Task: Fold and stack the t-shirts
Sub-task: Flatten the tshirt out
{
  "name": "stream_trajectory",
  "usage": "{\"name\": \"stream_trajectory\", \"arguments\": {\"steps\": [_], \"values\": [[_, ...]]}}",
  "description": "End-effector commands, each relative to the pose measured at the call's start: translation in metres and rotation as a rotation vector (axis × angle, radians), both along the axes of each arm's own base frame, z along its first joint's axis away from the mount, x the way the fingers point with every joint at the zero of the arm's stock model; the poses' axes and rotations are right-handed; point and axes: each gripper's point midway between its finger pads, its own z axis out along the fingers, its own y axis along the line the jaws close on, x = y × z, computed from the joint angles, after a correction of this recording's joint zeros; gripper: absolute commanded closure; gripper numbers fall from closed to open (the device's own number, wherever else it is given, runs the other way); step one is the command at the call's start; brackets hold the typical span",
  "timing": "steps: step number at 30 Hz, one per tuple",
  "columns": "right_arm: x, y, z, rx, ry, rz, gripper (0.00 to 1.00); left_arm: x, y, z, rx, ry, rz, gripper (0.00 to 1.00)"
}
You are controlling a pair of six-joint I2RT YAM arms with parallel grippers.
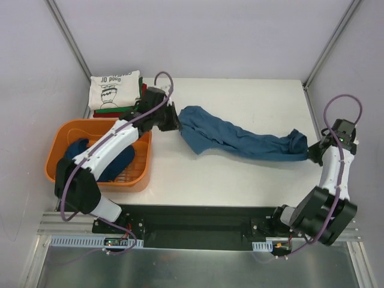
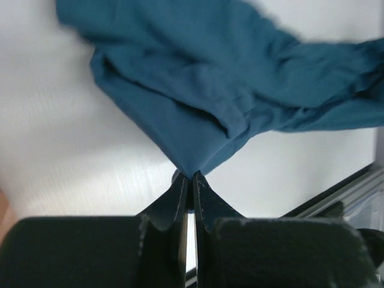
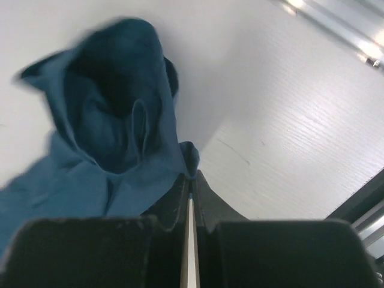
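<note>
A dark blue t-shirt (image 1: 240,141) hangs bunched in a long band between my grippers over the white table. My left gripper (image 1: 175,120) is shut on the shirt's left end; in the left wrist view the cloth (image 2: 216,90) runs into my left gripper (image 2: 192,175). My right gripper (image 1: 311,151) is shut on the right end, and the right wrist view shows a fold of blue cloth (image 3: 120,150) pinched at my right gripper (image 3: 192,175). A stack of folded t-shirts sits at the back left: a cream one (image 1: 114,89) with a dark vase print on top, green and red edges (image 1: 117,110) beneath.
An orange plastic tub (image 1: 63,133) stands at the left with more dark blue cloth (image 1: 120,163) inside, partly under my left arm. Metal frame posts rise at the back corners. The rail with the arm bases (image 1: 198,225) runs along the near edge.
</note>
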Motion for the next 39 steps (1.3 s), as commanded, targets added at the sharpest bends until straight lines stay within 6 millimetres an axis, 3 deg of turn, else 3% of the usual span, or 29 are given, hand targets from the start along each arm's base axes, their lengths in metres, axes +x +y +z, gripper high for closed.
{"name": "stream_trajectory", "arguments": {"steps": [1,2,4,5,6,7,9,10,12,13,19,24,27,30,33,34,36,37,38,39], "values": [[-0.010,0.007,0.112,-0.130,-0.202,0.071,0.99,0.014,0.001,0.149,-0.117,-0.410,-0.015,1.00],[-0.013,0.007,0.129,-0.156,-0.230,0.074,0.99,0.011,0.006,0.185,-0.135,-0.507,-0.013,1.00],[-0.019,0.008,0.177,-0.229,-0.321,0.086,0.99,0.012,0.016,0.237,-0.146,-0.650,0.019,1.00],[-0.022,0.006,0.191,-0.251,-0.343,0.086,0.99,0.010,0.022,0.257,-0.154,-0.702,0.030,1.00],[-0.027,0.006,0.220,-0.292,-0.381,0.090,0.99,0.008,0.026,0.274,-0.162,-0.745,0.041,1.00],[-0.029,0.005,0.231,-0.311,-0.397,0.088,0.99,0.004,0.031,0.298,-0.165,-0.810,0.044,1.00],[-0.033,0.003,0.254,-0.338,-0.435,0.082,0.99,0.000,0.040,0.324,-0.164,-0.879,0.070,1.00],[-0.035,0.004,0.276,-0.375,-0.483,0.087,0.99,-0.003,0.046,0.340,-0.160,-0.925,0.086,1.00],[-0.040,0.005,0.296,-0.408,-0.516,0.091,0.99,-0.007,0.059,0.359,-0.147,-0.978,0.134,1.00],[-0.043,0.010,0.317,-0.440,-0.563,0.112,0.99,-0.012,0.063,0.373,-0.144,-1.018,0.135,1.00],[-0.062,0.030,0.373,-0.520,-0.687,0.154,0.99,-0.051,0.086,0.422,-0.166,-1.167,0.144,1.00],[-0.101,0.050,0.434,-0.680,-0.827,0.141,0.99,-0.091,0.101,0.456,-0.203,-1.288,0.118,1.00],[-0.119,0.059,0.457,-0.748,-0.884,0.136,0.99,-0.112,0.109,0.475,-0.218,-1.360,0.103,1.00],[-0.114,0.056,0.460,-0.765,-0.891,0.145,0.99,-0.112,0.110,0.483,-0.206,-1.394,0.107,1.00],[-0.081,0.049,0.450,-0.692,-0.886,0.203,0.99,-0.081,0.109,0.482,-0.152,-1.375,0.171,1.00],[-0.060,0.053,0.440,-0.628,-0.890,0.274,1.00,-0.056,0.101,0.477,-0.117,-1.351,0.181,1.00],[-0.021,0.044,0.419,-0.512,-0.857,0.329,0.99,-0.031,0.104,0.481,-0.064,-1.346,0.248,1.00],[-0.001,0.051,0.410,-0.436,-0.878,0.408,0.99,0.007,0.091,0.462,-0.012,-1.294,0.256,1.00],[0.021,0.045,0.397,-0.370,-0.860,0.433,0.99,0.025,0.090,0.457,0.013,-1.277,0.275,1.00],[0.033,0.043,0.390,-0.326,-0.859,0.446,0.99,0.039,0.097,0.464,0.012,-1.283,0.313,1.00]]}}
